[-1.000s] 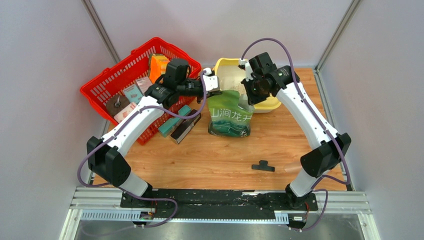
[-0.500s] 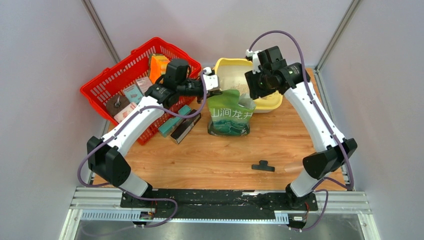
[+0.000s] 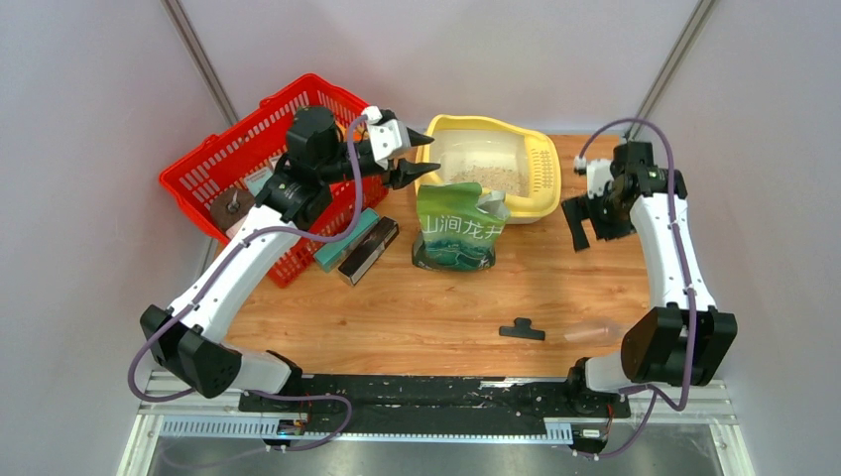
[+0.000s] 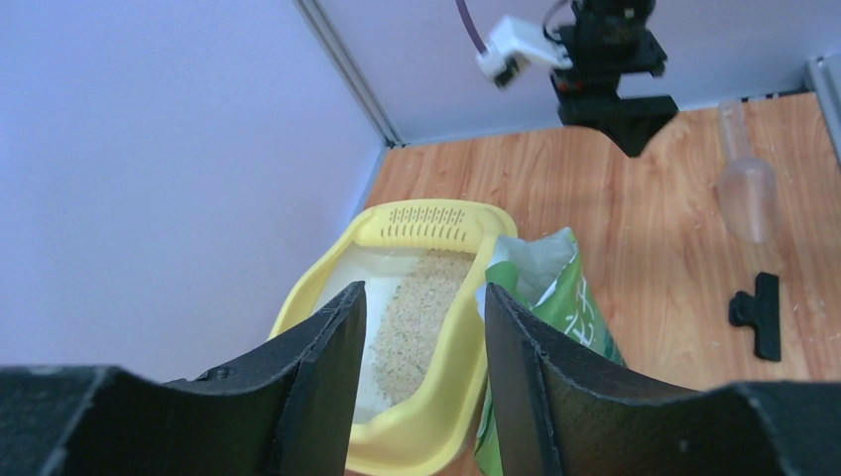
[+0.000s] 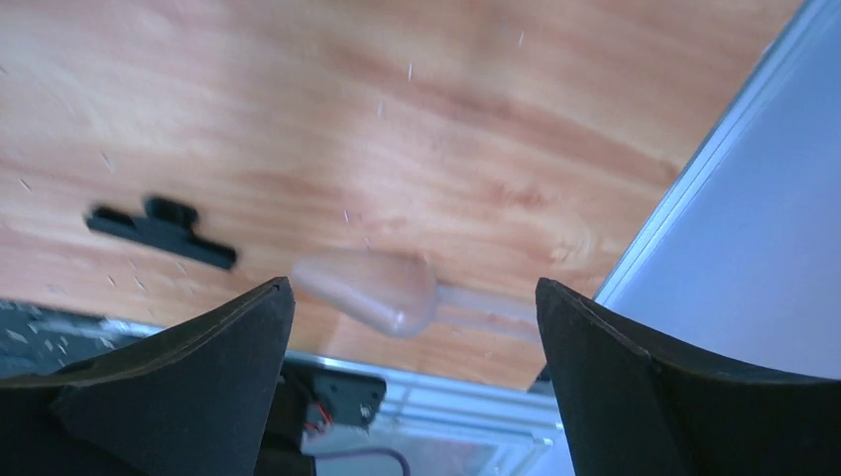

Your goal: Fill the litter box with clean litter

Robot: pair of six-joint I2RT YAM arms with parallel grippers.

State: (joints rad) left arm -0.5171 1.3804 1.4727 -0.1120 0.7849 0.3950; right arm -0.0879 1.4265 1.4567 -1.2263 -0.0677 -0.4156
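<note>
The pale yellow litter box (image 3: 543,167) stands at the back of the table, with beige clean litter (image 3: 491,177) spread in its white basin. In the left wrist view the litter (image 4: 421,307) covers part of the basin inside the yellow rim (image 4: 426,213). A green printed bag (image 3: 456,230) stands open-topped against the box's front. My left gripper (image 3: 424,155) hovers open just left of the box, holding nothing (image 4: 424,290). My right gripper (image 3: 591,230) hangs open over bare wood to the right of the box, its fingers apart and holding nothing (image 5: 412,285).
A red mesh basket (image 3: 248,159) with several packages sits at the back left, and two boxes (image 3: 357,243) lie beside it. A black clip (image 3: 522,328) and a clear scoop (image 3: 593,332) lie near the front. Grey walls close in on both sides.
Both grippers opened and left the green bag. The right arm swung right and toward the front, away from the box. The left arm rose.
</note>
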